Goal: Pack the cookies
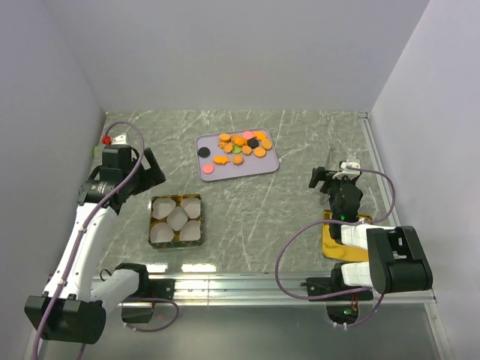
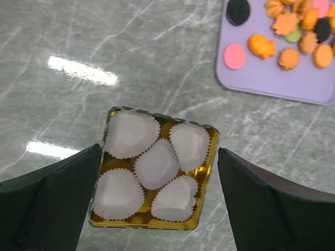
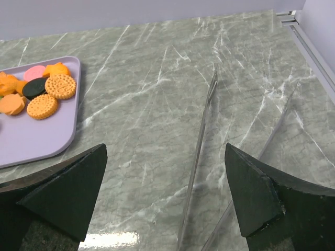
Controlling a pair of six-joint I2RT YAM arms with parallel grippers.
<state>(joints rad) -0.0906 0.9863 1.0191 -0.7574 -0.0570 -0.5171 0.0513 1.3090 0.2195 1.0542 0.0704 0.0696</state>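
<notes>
The cookies (image 1: 244,146) lie in a loose pile on a lilac tray (image 1: 259,166) at the middle back of the table: mostly orange, with black, pink and green discs among them. In the left wrist view the cookies (image 2: 296,31) sit at the top right on the tray (image 2: 261,78). My left gripper (image 1: 150,172) hangs open above a gold tin (image 2: 141,224) that holds several white paper cups (image 2: 157,164); nothing is between its fingers. My right gripper (image 1: 322,180) stands open and empty to the right of the tray, the nearest cookies (image 3: 49,97) to its left.
A thin clear plastic sheet or lid (image 3: 201,141) stands on edge in front of the right gripper. A gold flat piece (image 1: 330,240) lies under the right arm. White walls close in three sides. A metal rail (image 1: 379,172) runs along the right edge.
</notes>
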